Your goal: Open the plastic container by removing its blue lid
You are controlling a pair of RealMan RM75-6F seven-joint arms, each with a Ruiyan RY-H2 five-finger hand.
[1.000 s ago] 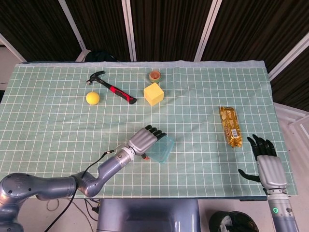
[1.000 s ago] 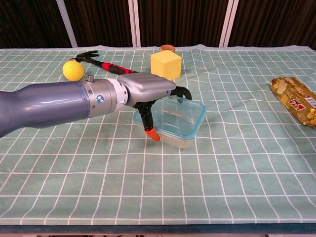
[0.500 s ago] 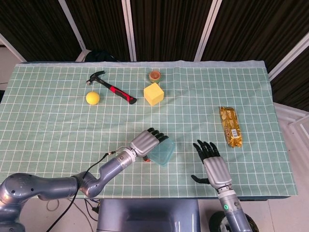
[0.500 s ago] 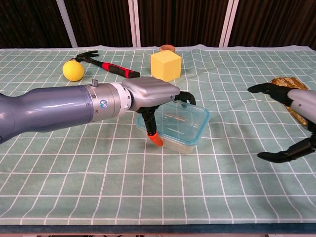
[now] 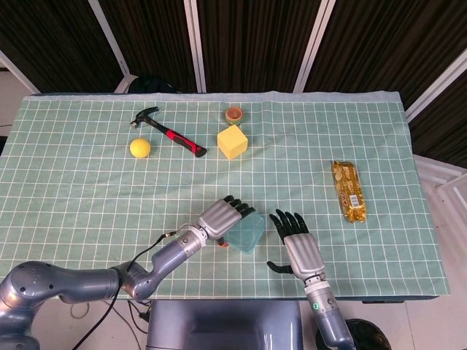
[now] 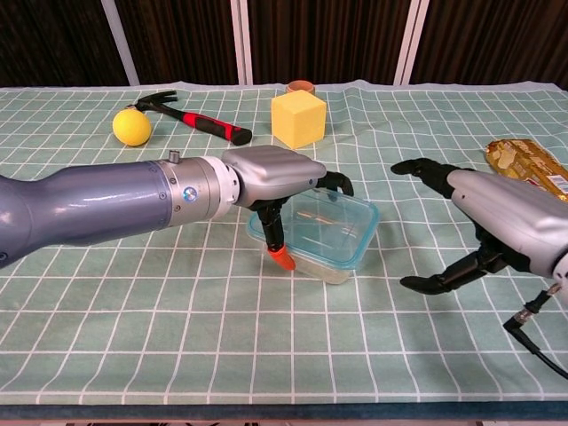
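A clear plastic container [image 5: 246, 232] [image 6: 324, 238] with a blue-rimmed lid sits near the table's front centre. My left hand [image 5: 222, 216] [image 6: 270, 176] grips it from the left: the fingers [image 6: 335, 181] hook over the far rim and the orange-tipped thumb [image 6: 282, 256] presses on the near wall. My right hand [image 5: 295, 246] [image 6: 488, 217] hovers just right of the container, fingers spread and thumb apart, holding nothing. A small gap separates it from the container.
At the back lie a red-handled hammer [image 5: 169, 132] [image 6: 197, 122], a yellow ball [image 5: 140, 148] [image 6: 132, 127], a yellow cube [image 5: 232, 141] [image 6: 298, 117] and a small brown roll [image 5: 233, 113] [image 6: 300, 87]. A gold snack packet [image 5: 349, 192] [image 6: 528, 169] lies at the right.
My right hand has swept left from the table's right front corner to just beside the container. My left hand and the container have shifted slightly rightward.
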